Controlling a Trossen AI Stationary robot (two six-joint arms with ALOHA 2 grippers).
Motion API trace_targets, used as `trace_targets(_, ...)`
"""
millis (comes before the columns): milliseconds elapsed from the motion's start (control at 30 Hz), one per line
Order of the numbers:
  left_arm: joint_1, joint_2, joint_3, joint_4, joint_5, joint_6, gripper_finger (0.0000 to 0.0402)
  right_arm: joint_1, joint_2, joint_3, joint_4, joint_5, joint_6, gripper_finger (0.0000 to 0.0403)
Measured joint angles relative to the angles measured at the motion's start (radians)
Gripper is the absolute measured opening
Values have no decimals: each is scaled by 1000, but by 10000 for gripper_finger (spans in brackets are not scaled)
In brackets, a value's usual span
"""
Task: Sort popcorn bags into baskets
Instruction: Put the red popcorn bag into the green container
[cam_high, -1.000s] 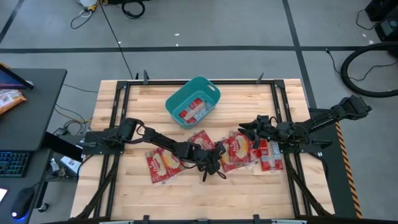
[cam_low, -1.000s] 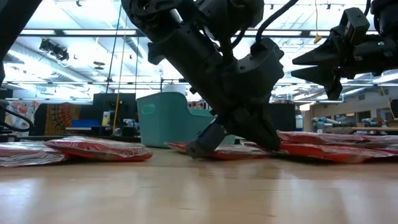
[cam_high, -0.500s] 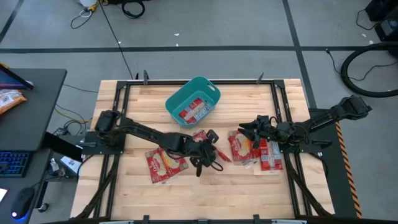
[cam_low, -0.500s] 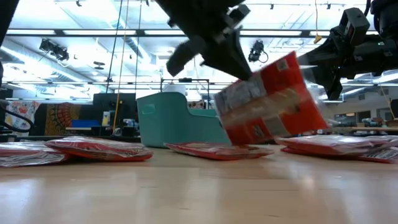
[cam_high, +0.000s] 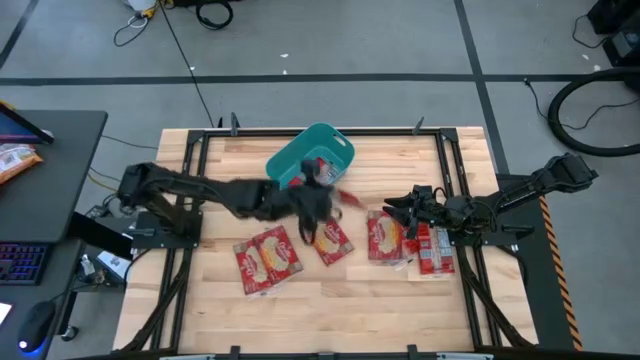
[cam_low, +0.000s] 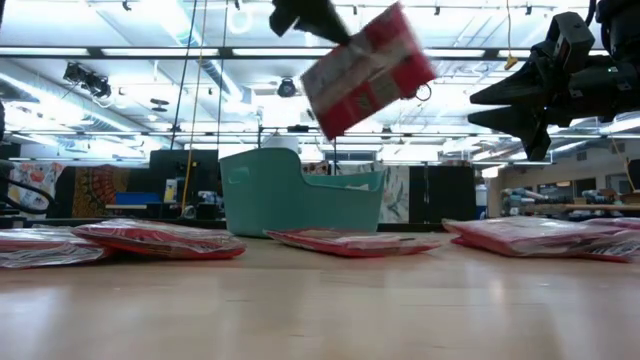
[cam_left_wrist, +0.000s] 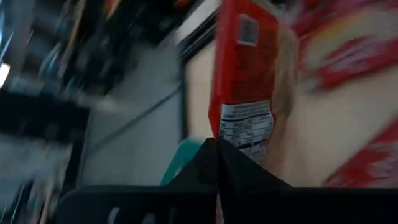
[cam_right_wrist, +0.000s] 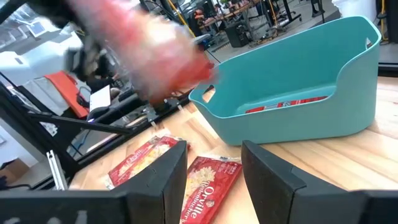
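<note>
A second ago the left gripper (cam_high: 318, 196) was down on the table among the loose packets in the middle, its fingers low against the wood. Half a second later it had lifted one red popcorn bag (cam_low: 368, 68) clear of the table, with the bag hanging tilted in the low view. Now the arm has swung toward the teal basket (cam_high: 300, 160) and risen further: the bag is high above the basket's rim in the low view, clamped at one edge, and sits at the basket's near side from above. The spot it left shows bare wood.
</note>
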Motion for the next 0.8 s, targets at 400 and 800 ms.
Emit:
trace_targets(400,368,35,0,-279,162,-479,5,0,0,0,0,0,0,158)
trace_targets(800,505,64,0,-313,261,-684,8,0,0,0,0,0,0,158)
